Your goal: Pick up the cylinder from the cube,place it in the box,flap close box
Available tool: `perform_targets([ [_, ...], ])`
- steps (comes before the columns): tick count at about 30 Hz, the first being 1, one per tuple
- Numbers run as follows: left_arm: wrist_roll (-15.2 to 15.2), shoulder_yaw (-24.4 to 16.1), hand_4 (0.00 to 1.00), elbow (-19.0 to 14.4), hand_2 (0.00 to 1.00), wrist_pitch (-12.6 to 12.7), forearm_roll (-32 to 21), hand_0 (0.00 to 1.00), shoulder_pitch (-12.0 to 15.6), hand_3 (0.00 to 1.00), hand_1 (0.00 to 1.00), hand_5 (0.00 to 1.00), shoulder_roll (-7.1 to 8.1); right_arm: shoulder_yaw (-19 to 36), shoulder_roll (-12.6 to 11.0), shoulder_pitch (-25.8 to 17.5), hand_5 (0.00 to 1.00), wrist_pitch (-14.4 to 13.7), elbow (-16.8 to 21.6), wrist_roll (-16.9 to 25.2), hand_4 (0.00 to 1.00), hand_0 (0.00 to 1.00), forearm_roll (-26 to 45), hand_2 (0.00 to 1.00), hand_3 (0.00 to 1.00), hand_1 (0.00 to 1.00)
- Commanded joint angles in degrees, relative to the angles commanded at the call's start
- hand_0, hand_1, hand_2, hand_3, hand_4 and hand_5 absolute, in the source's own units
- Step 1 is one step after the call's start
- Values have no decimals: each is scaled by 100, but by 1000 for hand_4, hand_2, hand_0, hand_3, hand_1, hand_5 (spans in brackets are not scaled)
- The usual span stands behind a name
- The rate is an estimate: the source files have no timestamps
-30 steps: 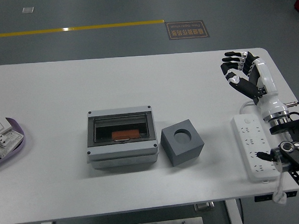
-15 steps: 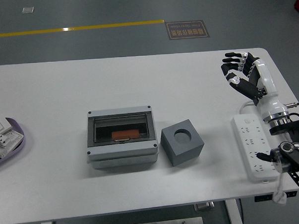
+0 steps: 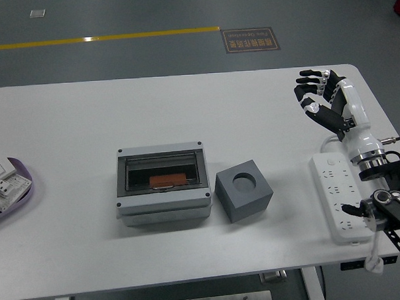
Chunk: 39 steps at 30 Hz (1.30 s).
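**Head view: cylinder boxed, lid apparently down, robot hand parked far right**

Head view shows the white bench (image 3: 185, 117) spanning the picture. Largest on it is the grey box (image 3: 163, 183), left of centre, with what looks like a transparent flap lying down over its opening. Through that flap an orange piece (image 3: 169, 180) shows inside, most likely the cylinder, though its shape is too small to tell for sure. Just right of the box, apart from it, sits the grey cube (image 3: 244, 190), its round socket empty. A white power strip (image 3: 339, 197) lies near the right edge.

The right robot hand (image 3: 319, 97) hovers at the far right corner, well apart from box and cube, fingers spread and loosely curved, holding nothing. The left robot hand is out of sight.

Judging by this, little is left beyond confirming closure. Any finishing press should land flat on the flap's near edge, straight down, so the box does not slide toward the cube.
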Motion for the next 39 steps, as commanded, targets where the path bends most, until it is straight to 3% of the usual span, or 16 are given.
perform_targets([
  [11,2,43,774,3,596,-2,-14,524,-18,653,584,165,29,-53,1,32,231,-8,-17,22,690,667,40,620,639,598],
  [17,14,113,776,43,596,4,-131,522,45,654,585,163,28,-204,83,50,229,55,-74,135,687,667,543,620,639,598],
  [39,36,167,786,94,597,24,-279,520,72,654,583,167,-88,-377,159,145,209,101,-115,230,680,637,965,619,638,596],
])
